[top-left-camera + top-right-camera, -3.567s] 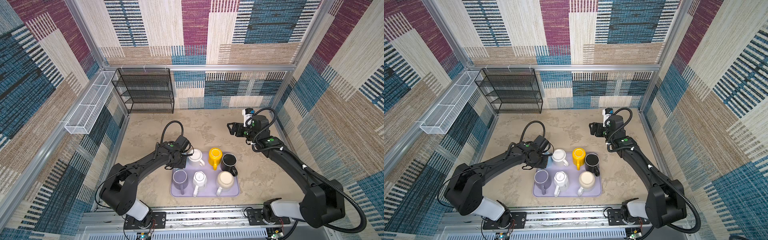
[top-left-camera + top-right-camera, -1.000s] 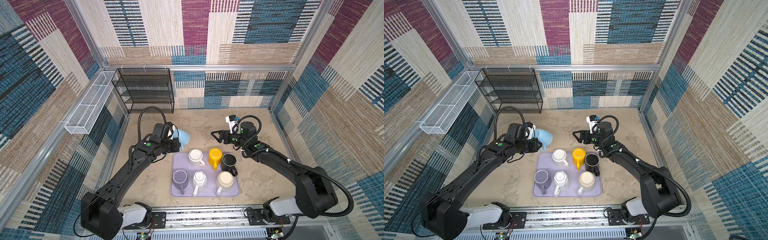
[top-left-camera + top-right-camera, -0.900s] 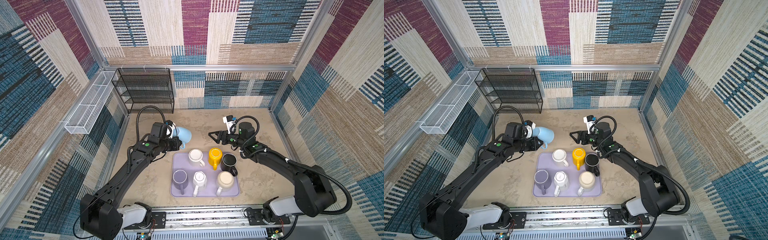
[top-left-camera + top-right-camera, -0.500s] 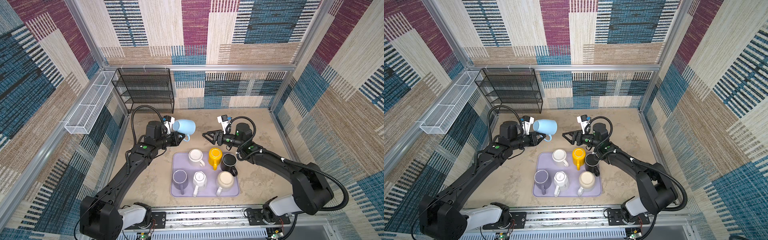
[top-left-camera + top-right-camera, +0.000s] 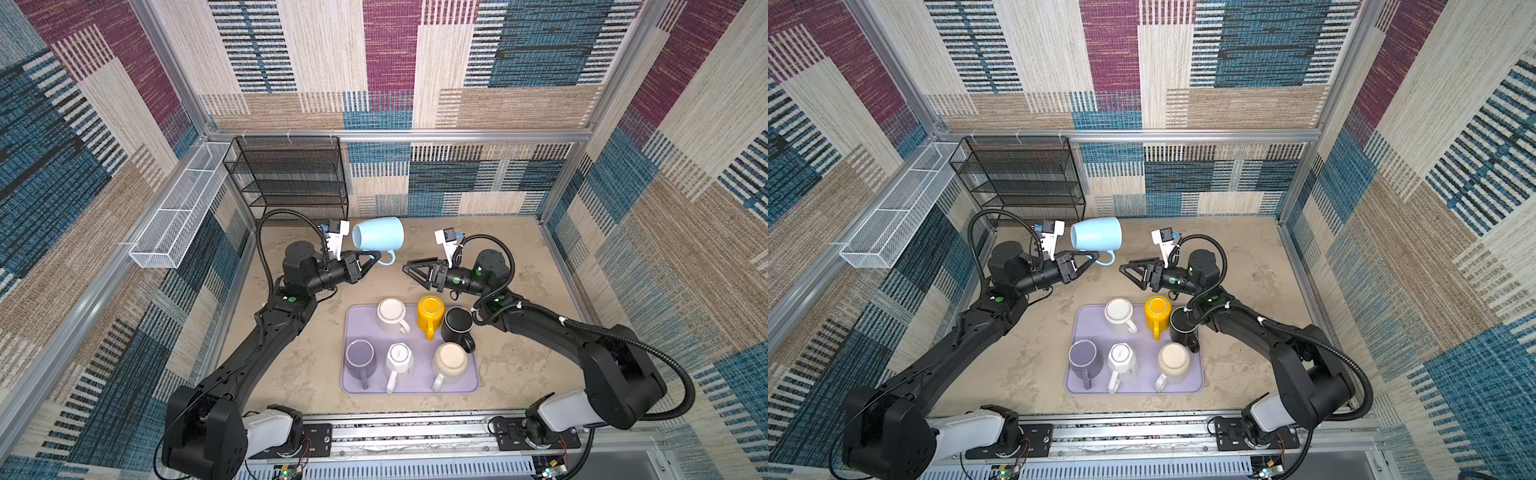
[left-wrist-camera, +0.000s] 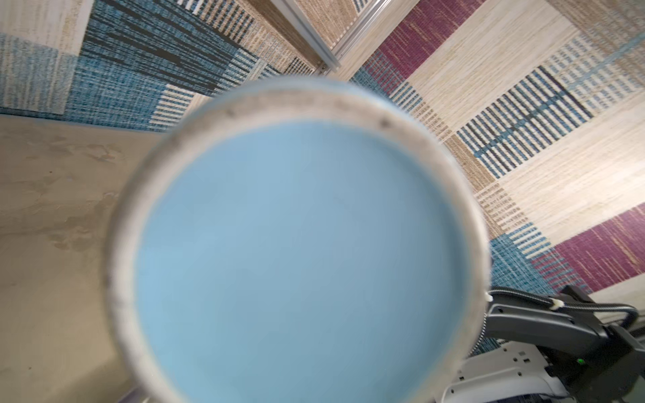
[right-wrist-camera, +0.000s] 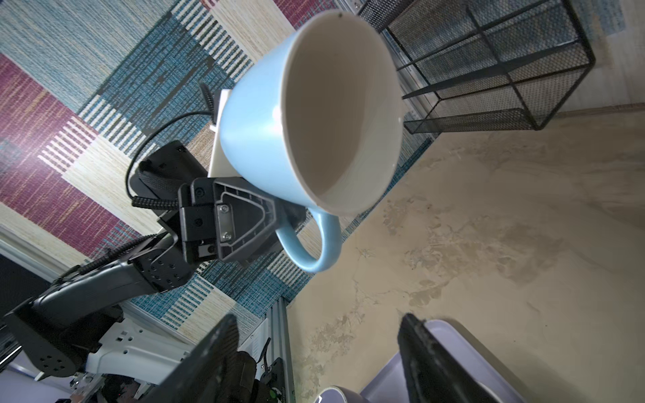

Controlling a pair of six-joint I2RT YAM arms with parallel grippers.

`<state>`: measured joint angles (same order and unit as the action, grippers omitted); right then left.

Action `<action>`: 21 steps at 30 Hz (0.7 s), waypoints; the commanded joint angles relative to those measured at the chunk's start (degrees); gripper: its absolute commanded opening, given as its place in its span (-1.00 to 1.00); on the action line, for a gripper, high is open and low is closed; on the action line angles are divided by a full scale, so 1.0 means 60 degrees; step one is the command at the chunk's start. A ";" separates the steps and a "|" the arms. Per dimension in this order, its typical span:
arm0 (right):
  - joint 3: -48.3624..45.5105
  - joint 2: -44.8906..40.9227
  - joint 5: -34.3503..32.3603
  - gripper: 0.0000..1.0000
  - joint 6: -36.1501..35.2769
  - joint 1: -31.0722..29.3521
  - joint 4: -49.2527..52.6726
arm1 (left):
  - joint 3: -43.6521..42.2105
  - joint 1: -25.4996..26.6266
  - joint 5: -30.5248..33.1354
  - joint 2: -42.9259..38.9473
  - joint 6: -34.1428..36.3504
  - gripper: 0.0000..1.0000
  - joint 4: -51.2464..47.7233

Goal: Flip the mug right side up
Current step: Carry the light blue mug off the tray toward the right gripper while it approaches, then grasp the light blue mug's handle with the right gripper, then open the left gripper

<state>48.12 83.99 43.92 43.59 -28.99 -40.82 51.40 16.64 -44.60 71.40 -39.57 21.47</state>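
A light blue mug (image 5: pixel 378 233) (image 5: pixel 1096 235) hangs in the air above the back of the table, lying on its side with the handle pointing down. My left gripper (image 5: pixel 374 258) (image 5: pixel 1093 255) is shut on that handle, seen in the right wrist view at the left gripper (image 7: pixel 279 216). The mug's pale mouth (image 7: pixel 338 111) faces my right gripper (image 5: pixel 409 270) (image 7: pixel 317 324), which stands open a short way to the right of the mug, with nothing in it. In the left wrist view the mug's base (image 6: pixel 296 261) fills the picture and hides my left jaws.
A lavender tray (image 5: pixel 473 386) at the front middle holds several mugs, among them a yellow one (image 5: pixel 430 309) and a black one (image 5: pixel 457 326) just under my right forearm. A black wire rack (image 5: pixel 291 174) stands at the back left, a white wire basket (image 5: pixel 178 216) on the left wall.
My left arm has lifted the blue mug higher and turned it from tilted to lying sideways. My right gripper has slid left toward the mug, its jaws slightly narrower.
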 commanded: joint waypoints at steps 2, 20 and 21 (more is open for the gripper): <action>0.0052 0.0060 0.0337 0.46 0.0675 -0.0046 -0.1296 | -0.0204 -0.0006 -0.1173 0.0177 -0.1058 -1.00 0.3391; 0.0808 0.0757 0.0222 0.15 0.1802 -0.0327 -0.2990 | -0.0476 0.0015 -0.1720 0.0178 -0.1201 -1.00 0.4231; 0.0835 0.0761 0.0210 0.08 0.1801 -0.0346 -0.2993 | -0.0500 0.0023 -0.1734 0.0171 -0.1212 -1.00 0.4268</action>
<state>52.38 88.38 45.41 52.93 -30.81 -55.57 48.51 16.78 -54.35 72.77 -46.48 40.18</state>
